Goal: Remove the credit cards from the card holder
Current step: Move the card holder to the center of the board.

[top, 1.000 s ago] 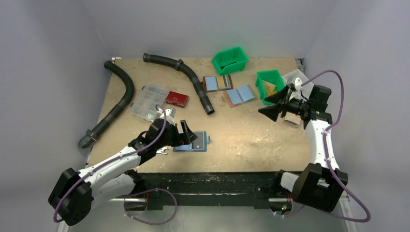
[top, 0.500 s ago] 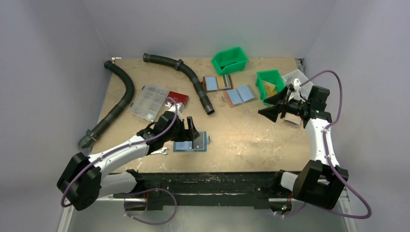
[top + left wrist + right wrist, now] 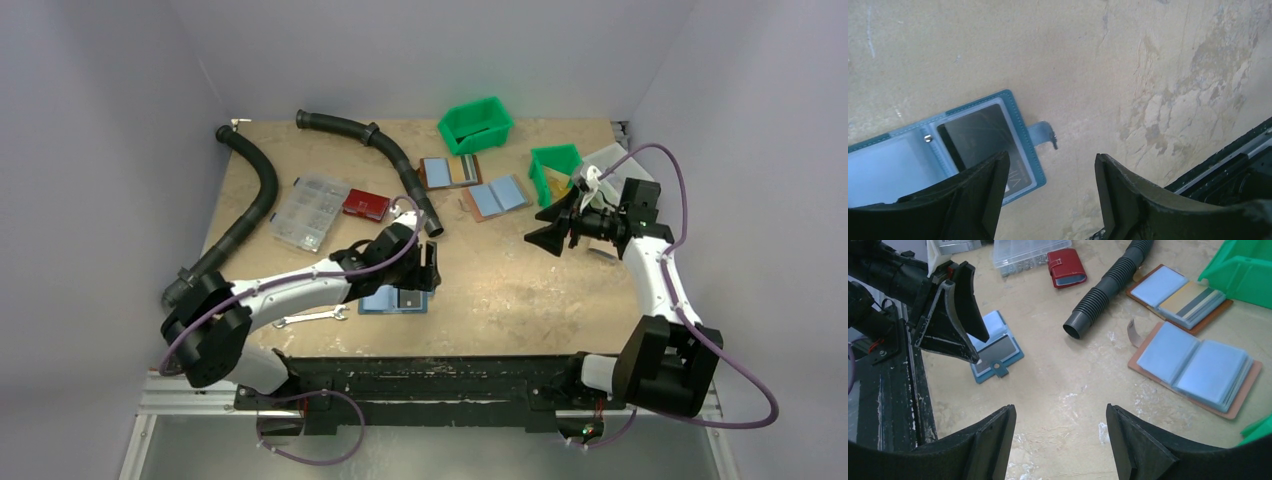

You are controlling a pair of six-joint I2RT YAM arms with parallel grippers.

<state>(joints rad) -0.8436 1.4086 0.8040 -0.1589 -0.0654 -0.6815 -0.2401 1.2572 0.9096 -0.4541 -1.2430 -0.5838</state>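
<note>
Where the counter point(image 3: 520, 290) comes close to its near edge, left of the middle, the card holder point(image 3: 385, 301) lies open and flat. A dark card point(image 3: 980, 131) is in its right pocket, and the snap tab point(image 3: 1043, 134) points right. A small wrench point(image 3: 312, 318) lies just left of it. The left fingers point(image 3: 1128, 200) hang over its right side, spread, with nothing between them. Farther, on the right, the right fingers point(image 3: 988, 450) are also spread and hold nothing, above the counter. Beyond lie a clear parts box point(image 3: 310, 210), a red wallet point(image 3: 365, 204), a black hose point(image 3: 400, 165), two brown holders point(image 3: 497, 196) and two green bins point(image 3: 476, 124).

White print on card point(image 3: 984, 139) illegible
</note>
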